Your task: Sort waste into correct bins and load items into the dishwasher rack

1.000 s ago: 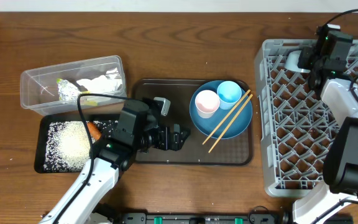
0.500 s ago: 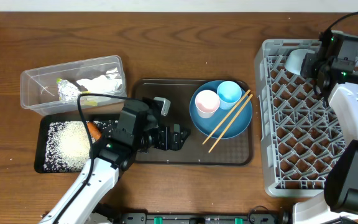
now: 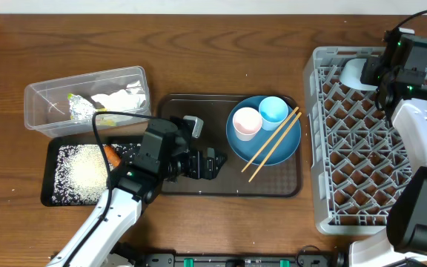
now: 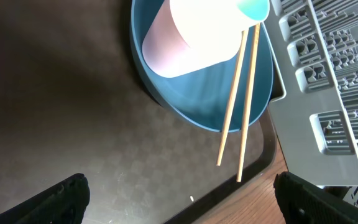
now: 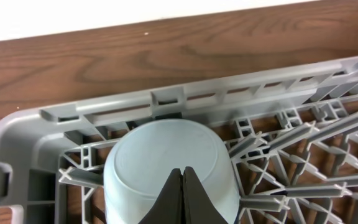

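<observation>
— Where do you look from?
— Overhead, straight down on the whole table (image 3: 199,52). My left wrist peers close at the blue plate (image 4: 191,93), right of centre overhead; my right hugs the rack (image 5: 166,98) corner, upper right.

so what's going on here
The right gripper, shut, is over an upturned bowl in the corner of the dishwasher rack. The left gripper hangs open over the brown tray, facing the blue plate that holds a pink cup, a blue cup and chopsticks. Those are not yet loaded.
</observation>
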### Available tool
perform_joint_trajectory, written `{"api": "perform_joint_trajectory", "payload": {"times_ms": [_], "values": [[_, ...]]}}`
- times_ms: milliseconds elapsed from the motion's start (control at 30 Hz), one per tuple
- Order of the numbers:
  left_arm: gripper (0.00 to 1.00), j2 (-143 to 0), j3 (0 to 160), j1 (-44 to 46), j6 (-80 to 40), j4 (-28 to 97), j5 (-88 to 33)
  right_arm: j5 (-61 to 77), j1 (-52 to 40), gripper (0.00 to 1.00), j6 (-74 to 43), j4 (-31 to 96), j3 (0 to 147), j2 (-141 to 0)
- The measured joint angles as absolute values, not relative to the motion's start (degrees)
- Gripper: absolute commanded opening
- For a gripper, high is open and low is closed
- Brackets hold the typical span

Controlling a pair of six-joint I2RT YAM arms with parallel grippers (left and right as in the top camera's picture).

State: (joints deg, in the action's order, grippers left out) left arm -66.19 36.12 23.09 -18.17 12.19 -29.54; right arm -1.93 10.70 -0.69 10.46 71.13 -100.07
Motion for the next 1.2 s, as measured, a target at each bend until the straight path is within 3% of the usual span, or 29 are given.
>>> {"api": "perform_joint_trajectory", "payload": {"times_ms": [533,767,833,900,967,1033,1067,1200], "values": [[0.98,-66.2,36.1,23.1,-18.2,12.2,-29.5,-1.8,10.7,0.01,-0.7,19.9,71.3,-102.2],[0.98,-66.2,36.1,23.1,-18.2,12.2,-29.5,0.2,9.4,0.03,-0.7,21.8,71.2,-94.3],[0.98,-66.2,36.1,23.1,-18.2,12.2,-29.5,1.1,8.1,0.13,-1.0,24.4,71.2,-90.3],[0.98,-66.2,36.1,23.1,-18.2,12.2,-29.5,3.6,6.4,0.31,-1.3,27.8,71.3,-85.9],[0.98,-66.2,36.1,23.1,-18.2,12.2,-29.5,7.1,4.8,0.57,-2.0,32.1,71.5,-82.9],[0.98,-66.2,36.1,23.1,-18.2,12.2,-29.5,10.5,3.4,0.93,-2.7,36.7,71.5,-81.4],[0.98,-66.2,36.1,23.1,-18.2,12.2,-29.5,12.3,3.0,0.99,-2.8,39.0,71.5,-81.1],[0.98,-66.2,36.1,23.1,-18.2,12.1,-29.5,16.3,1.6,0.99,-3.4,45.1,71.5,-81.3]]}}
